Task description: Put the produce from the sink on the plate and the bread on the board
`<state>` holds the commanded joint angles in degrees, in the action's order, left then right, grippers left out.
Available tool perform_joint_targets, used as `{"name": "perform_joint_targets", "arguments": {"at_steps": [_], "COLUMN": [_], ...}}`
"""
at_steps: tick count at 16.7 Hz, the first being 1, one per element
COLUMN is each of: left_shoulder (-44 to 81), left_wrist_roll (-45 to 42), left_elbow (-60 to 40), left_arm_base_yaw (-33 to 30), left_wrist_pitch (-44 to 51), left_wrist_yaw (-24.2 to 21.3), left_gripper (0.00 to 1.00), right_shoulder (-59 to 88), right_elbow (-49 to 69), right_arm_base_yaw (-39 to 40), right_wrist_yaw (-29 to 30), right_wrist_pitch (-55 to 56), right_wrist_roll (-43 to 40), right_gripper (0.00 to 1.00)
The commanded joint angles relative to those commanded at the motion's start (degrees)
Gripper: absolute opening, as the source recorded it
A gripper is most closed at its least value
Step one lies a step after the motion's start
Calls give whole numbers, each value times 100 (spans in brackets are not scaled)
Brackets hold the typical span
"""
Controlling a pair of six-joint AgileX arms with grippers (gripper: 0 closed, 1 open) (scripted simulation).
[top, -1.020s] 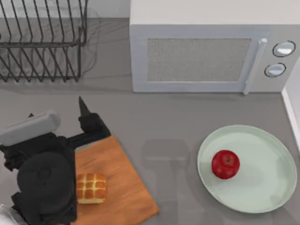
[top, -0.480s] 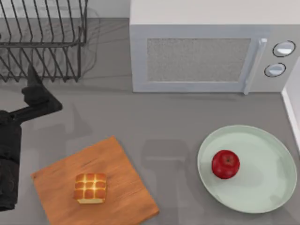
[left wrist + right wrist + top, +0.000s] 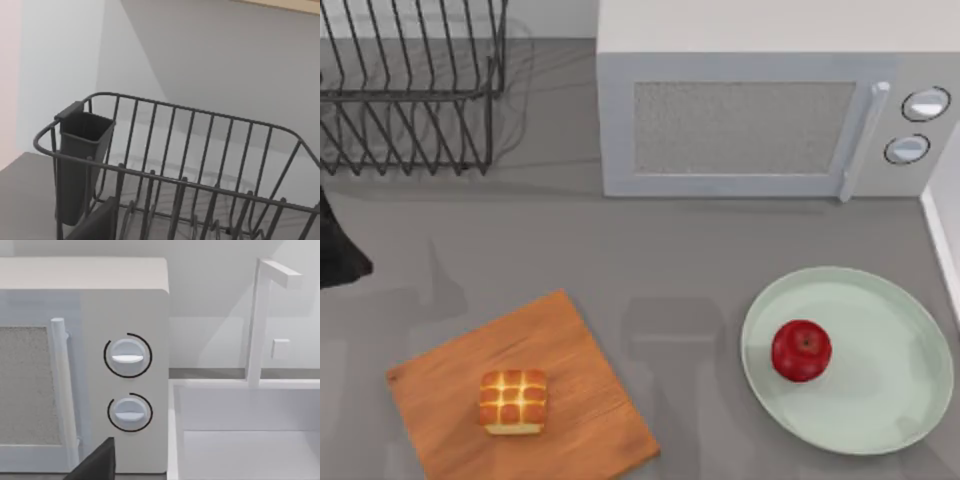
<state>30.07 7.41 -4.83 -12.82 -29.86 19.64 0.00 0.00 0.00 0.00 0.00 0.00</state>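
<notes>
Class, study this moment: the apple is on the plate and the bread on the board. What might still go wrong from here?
1. The apple is round and sits loose on the shallow-rimmed plate; a bump might roll it off.
2. The bread lies near the middle of the board, but a hard nudge might still push it off.
3. The left arm sits at the table's left edge beside the dish rack; a careless move might snag it.
</notes>
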Motion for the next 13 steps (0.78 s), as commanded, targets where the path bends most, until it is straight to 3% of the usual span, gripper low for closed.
{"name": "perform_joint_targets", "arguments": {"at_steps": [5, 8, 13], "left_shoulder": [-2039, -2765, -3007], "left_wrist_roll": [-466, -670, -741], "left_elbow": [299, 424, 483], "left_arm_base_yaw": [829, 1159, 1282], "left_wrist_pitch": [2052, 2764, 2986], "left_wrist_yaw": [-1176, -1735, -1964], "left_gripper": [100, 100, 100], "right_shoulder": [0, 0, 0], "right_elbow": [0, 0, 0], "right_arm_base_yaw": [0, 0, 0], "right_wrist_yaw": [0, 0, 0], "right_wrist_pitch": [0, 0, 0], "right_wrist_roll": [0, 0, 0], "right_gripper": [100, 100, 100]}}
